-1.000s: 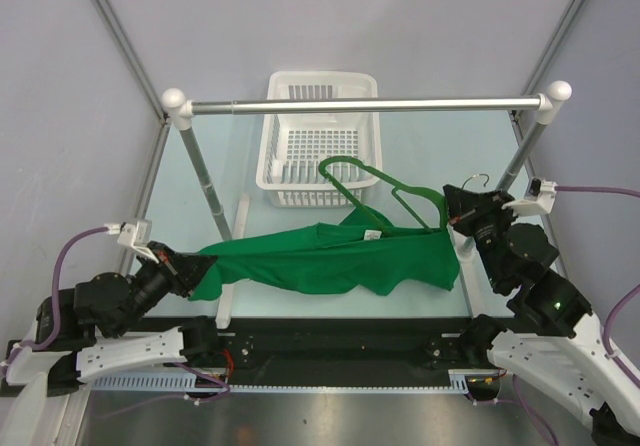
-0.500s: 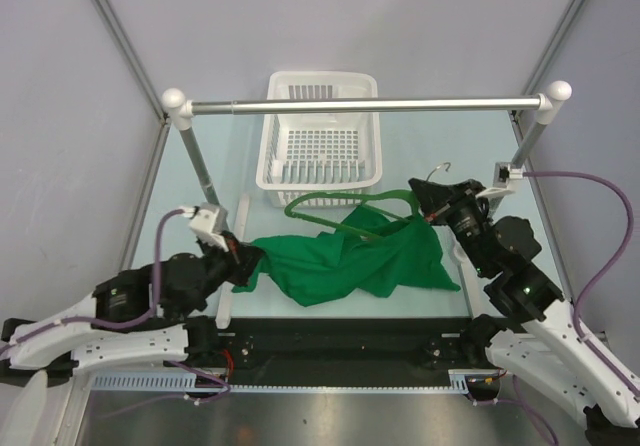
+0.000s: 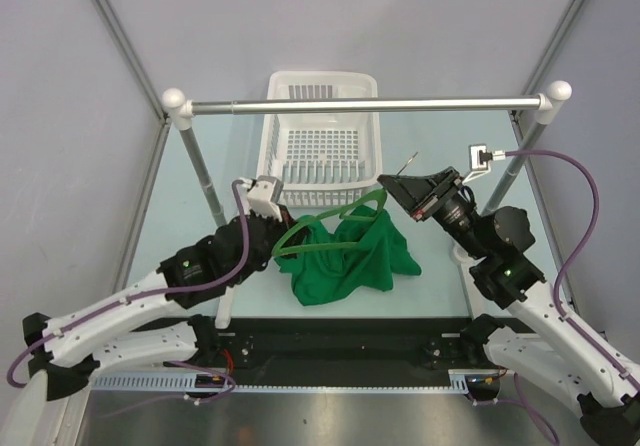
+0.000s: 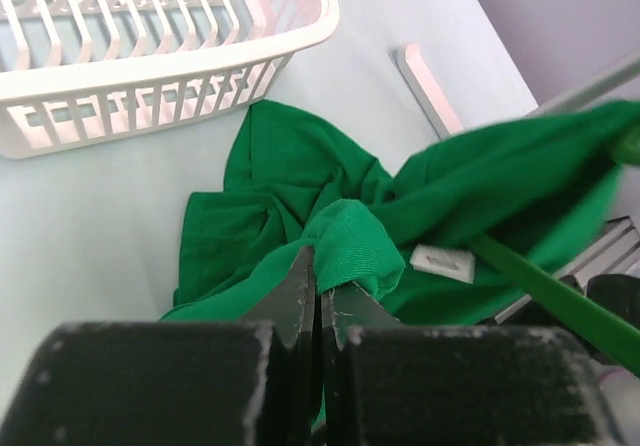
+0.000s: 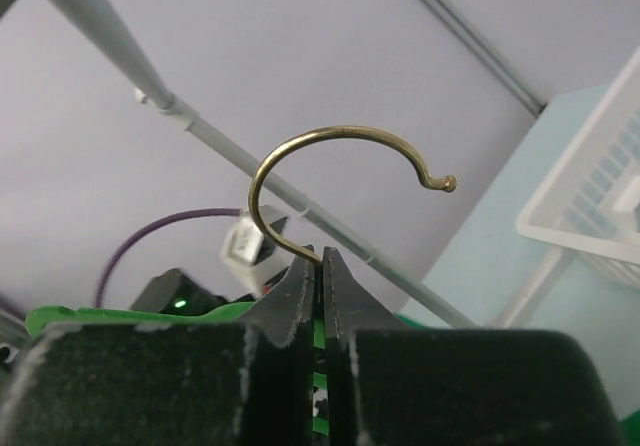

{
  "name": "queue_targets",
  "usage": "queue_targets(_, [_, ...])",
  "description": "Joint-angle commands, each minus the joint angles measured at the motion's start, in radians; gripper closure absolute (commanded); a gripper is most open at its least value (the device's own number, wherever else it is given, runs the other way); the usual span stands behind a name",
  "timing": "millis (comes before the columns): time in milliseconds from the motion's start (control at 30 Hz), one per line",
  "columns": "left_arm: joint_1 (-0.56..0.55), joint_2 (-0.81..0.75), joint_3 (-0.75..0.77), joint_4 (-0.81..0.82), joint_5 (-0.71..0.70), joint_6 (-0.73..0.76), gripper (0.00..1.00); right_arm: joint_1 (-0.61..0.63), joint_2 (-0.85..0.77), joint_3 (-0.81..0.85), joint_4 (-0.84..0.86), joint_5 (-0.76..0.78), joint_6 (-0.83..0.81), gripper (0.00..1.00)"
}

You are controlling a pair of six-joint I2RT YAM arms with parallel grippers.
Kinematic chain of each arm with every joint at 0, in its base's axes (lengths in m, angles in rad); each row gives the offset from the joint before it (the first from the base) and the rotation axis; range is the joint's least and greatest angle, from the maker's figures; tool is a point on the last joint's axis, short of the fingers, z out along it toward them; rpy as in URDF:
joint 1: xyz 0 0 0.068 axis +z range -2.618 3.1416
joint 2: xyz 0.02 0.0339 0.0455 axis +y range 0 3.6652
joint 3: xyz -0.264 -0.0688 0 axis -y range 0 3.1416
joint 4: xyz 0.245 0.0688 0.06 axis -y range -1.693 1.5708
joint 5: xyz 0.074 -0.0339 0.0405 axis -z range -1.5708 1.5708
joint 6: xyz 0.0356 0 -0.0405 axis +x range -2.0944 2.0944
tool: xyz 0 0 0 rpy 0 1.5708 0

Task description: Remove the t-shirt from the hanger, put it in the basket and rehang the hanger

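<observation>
The bright green t-shirt point(image 3: 345, 256) hangs bunched above the table in front of the basket; it also shows in the left wrist view point(image 4: 300, 181). My left gripper point(image 3: 268, 228) is shut on a fold of the t-shirt point(image 4: 350, 246) and lifts it. The thin green hanger point(image 3: 322, 225) still runs through the cloth, and one bar shows in the left wrist view point(image 4: 550, 291). My right gripper point(image 3: 398, 187) is shut on the hanger at the base of its brass hook point(image 5: 330, 156) and holds it above the table.
A white slatted basket point(image 3: 320, 116) stands at the back middle, its rim near the shirt point(image 4: 180, 61). A silver rail point(image 3: 365, 105) with white ball ends spans overhead on two slanted posts. A white strip point(image 3: 228, 266) lies on the table at the left.
Both arms have swung in toward the middle. The left gripper dragged the shirt's left end rightward, bunching the cloth. The right gripper carried the hanger left and higher.
</observation>
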Motion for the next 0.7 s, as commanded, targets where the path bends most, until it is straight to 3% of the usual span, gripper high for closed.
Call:
queue_targets(0, [0.117,0.051,-0.021,0.210,0.226,-0.027,1.00,-0.007,-0.037,0.058,0.161,-0.044,0.135,1.00])
queue_targets(267, [0.138,0.309,0.025,0.304,0.358,-0.074,1.00,-0.009,-0.033,0.049,0.320,0.030,0.233,1.00])
queue_targets(400, [0.141,0.355,0.039,0.313,0.344,-0.084,1.00,-0.010,-0.040,-0.069,0.482,0.192,0.338,1.00])
queue_targets(667, [0.163,0.378,0.094,0.281,0.344,-0.082,1.00,-0.047,-0.054,-0.120,0.402,0.346,0.450,1.00])
